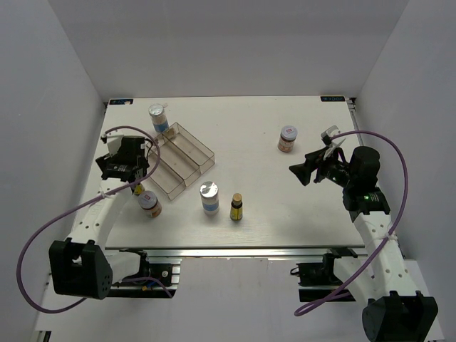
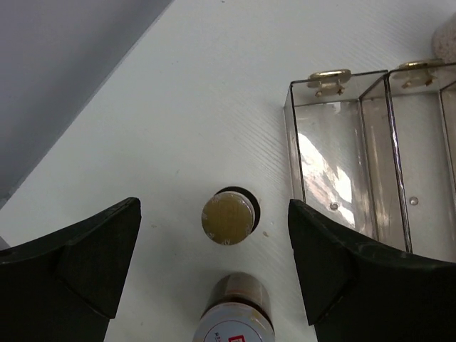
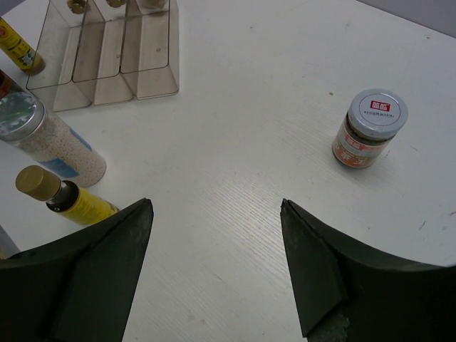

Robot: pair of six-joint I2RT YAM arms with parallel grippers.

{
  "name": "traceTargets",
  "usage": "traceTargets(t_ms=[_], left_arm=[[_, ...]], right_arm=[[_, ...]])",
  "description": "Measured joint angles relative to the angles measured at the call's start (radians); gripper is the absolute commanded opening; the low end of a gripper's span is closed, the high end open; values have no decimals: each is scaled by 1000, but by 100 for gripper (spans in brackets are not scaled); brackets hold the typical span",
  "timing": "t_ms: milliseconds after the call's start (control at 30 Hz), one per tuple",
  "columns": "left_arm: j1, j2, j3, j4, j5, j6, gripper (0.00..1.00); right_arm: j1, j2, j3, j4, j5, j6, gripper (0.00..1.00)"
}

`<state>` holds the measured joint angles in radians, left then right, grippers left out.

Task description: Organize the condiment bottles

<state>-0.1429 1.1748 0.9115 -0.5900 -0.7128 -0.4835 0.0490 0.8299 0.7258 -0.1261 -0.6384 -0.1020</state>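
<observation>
My left gripper (image 1: 135,178) is open, directly above a slim yellow bottle (image 1: 139,189), whose gold cap (image 2: 228,217) shows between the jaws of the gripper (image 2: 214,205). A squat brown jar (image 1: 150,204) stands just beside that bottle (image 2: 234,320). My right gripper (image 1: 299,173) is open and empty over bare table (image 3: 216,203). The second brown jar (image 1: 287,138) stands behind it, slightly to the left (image 3: 369,128). A silver-lidded jar (image 1: 209,197) and the second yellow bottle (image 1: 236,206) stand at the front middle. Another silver-lidded jar (image 1: 158,117) stands behind the tray.
The clear divided tray (image 1: 187,153) lies at an angle at the left middle, its compartments empty, with its end wall (image 2: 335,164) just right of my left gripper. White walls enclose the table on the left, back and right.
</observation>
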Motion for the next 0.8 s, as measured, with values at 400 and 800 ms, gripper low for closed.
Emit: traceTargets(t_ms=[400, 800], left_arm=[[109, 64, -4, 95, 132, 43, 72], [109, 63, -25, 102, 197, 49, 66]], right_arm=[[2, 0, 0, 0, 5, -1, 78], [3, 0, 8, -3, 7, -3, 79]])
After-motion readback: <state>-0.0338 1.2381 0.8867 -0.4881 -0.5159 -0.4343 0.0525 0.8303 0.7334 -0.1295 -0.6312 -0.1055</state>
